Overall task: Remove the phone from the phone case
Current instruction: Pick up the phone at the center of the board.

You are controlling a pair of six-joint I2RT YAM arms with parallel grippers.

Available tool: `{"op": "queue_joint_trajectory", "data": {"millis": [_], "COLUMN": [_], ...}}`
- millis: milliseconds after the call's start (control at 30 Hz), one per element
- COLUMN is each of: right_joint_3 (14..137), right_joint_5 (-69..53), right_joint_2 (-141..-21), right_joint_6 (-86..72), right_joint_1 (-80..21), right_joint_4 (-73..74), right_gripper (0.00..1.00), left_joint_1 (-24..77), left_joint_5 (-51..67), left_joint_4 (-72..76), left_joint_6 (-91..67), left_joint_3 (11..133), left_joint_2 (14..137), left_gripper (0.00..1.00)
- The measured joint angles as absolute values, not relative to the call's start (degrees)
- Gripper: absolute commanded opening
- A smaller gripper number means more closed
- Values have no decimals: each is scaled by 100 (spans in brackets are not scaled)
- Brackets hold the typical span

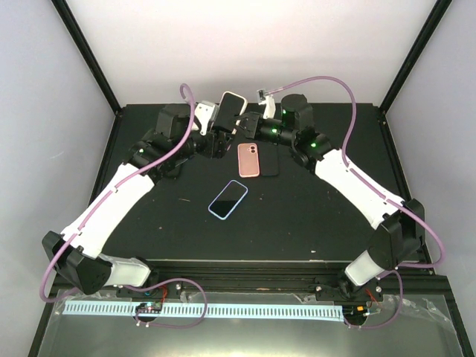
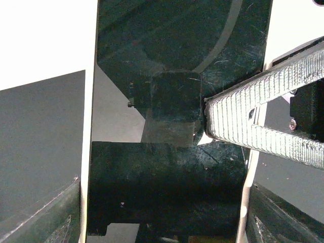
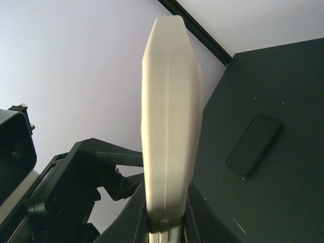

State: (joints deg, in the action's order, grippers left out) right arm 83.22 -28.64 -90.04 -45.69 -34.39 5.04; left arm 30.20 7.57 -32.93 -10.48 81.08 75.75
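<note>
You will find no writing, brand, number or sign that can be read in any of the three views. The dark screen of the phone (image 2: 167, 61) in the left wrist view carries only reflections, and the pale case (image 3: 167, 126) in the right wrist view shows you a plain surface. From above, the pink phone (image 1: 249, 160) and the blue-edged phone (image 1: 228, 199) are too small for any mark to be made out.
</note>
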Motion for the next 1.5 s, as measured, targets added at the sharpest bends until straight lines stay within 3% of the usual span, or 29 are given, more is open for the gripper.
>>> {"op": "queue_joint_trajectory", "data": {"millis": [100, 133, 333, 567, 933, 1500], "right_joint_3": [8318, 8305, 8187, 7970, 7618, 6689], "right_joint_5": [-2888, -2899, -3343, -4001, -6285, -6801], "right_joint_2": [-8945, -8917, -8641, -8219, -7738, -7155], "right_joint_6": [-4528, -4506, -4351, -4252, -4560, -5288], "right_joint_1": [-3417, -3393, -2969, -2401, -1763, -1774], "right_joint_4": [530, 534, 541, 224, -1107, -2335], "right_gripper": [1, 1, 1, 1, 1, 1], "left_joint_1": [3017, 3009, 2943, 2265, 1870, 2292], "left_joint_5": [825, 934, 1693, 3398, 5540, 5846], "left_joint_4": [-3249, -3234, -3208, -3107, -2744, -2086], "left_joint_6": [-923, -860, -506, -692, -1175, -1531], "left_joint_3": [8108, 8110, 8143, 8206, 8003, 7655], "left_joint_2": [7575, 7564, 7190, 7000, 6923, 6845], "left_gripper": [98, 99, 99, 99, 95, 91]}}
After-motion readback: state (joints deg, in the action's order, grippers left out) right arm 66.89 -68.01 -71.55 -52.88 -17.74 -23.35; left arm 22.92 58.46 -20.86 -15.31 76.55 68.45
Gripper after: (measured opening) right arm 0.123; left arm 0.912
